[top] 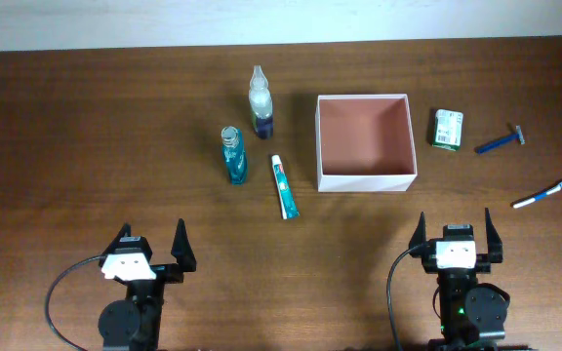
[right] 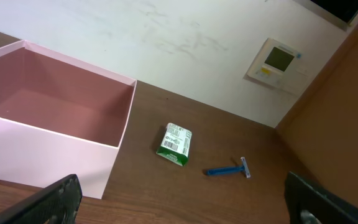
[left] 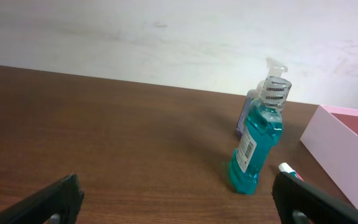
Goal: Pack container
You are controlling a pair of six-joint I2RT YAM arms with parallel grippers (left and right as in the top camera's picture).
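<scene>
here, square thin-walled white container (top: 367,181), reddish-brown inside; left end effector (top: 151,234), right end effector (top: 455,224), both spread open

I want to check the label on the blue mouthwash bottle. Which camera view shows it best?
The left wrist view: the blue mouthwash bottle stands close, side-on, label and cap visible. The overhead view shows the bottle small, from above. The right wrist view misses it.

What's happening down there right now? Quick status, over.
Left gripper open, right gripper open, both holding nothing. Container empty, open side up. Toothpaste tube and mouthwash bottle sit apart from it; nothing blocks the opening.
</scene>
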